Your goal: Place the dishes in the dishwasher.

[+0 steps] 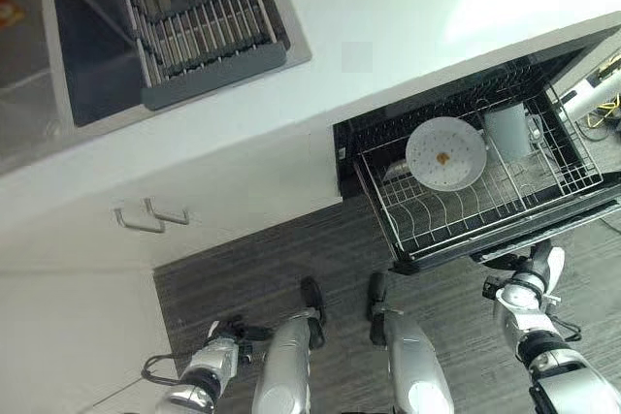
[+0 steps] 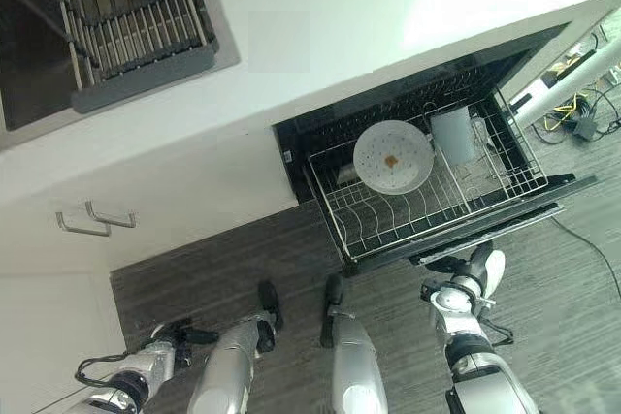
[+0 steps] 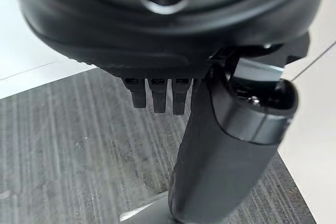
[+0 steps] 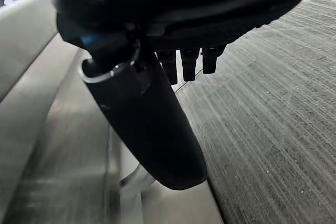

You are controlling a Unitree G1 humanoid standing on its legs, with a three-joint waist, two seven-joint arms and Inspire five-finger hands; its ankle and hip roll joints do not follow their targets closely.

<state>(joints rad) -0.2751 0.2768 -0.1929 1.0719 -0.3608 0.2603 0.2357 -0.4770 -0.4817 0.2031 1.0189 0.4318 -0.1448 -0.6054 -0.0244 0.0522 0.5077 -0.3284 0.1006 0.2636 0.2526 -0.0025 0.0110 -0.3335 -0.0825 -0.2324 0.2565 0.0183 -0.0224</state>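
A wire dishwasher rack (image 1: 456,215) stands pulled out from under the white counter. A round white plate (image 1: 445,153) lies nearly flat in it, with a small brown spot at its middle. A pale mug (image 1: 506,130) sits just to its right. My right hand (image 1: 539,259) hangs low over the floor, just in front of the rack's front edge; it is open and holds nothing, its fingers (image 4: 189,64) straight. My left hand (image 1: 236,331) hangs at the lower left, far from the rack, also open and holding nothing, fingers (image 3: 155,95) straight.
A steel sink (image 1: 87,65) with a dark dish drainer (image 1: 204,16) lies at the upper left of the counter. Two cabinet handles (image 1: 150,215) show on the white fronts below it. Dark striped flooring (image 1: 243,269) lies in front of the cabinets.
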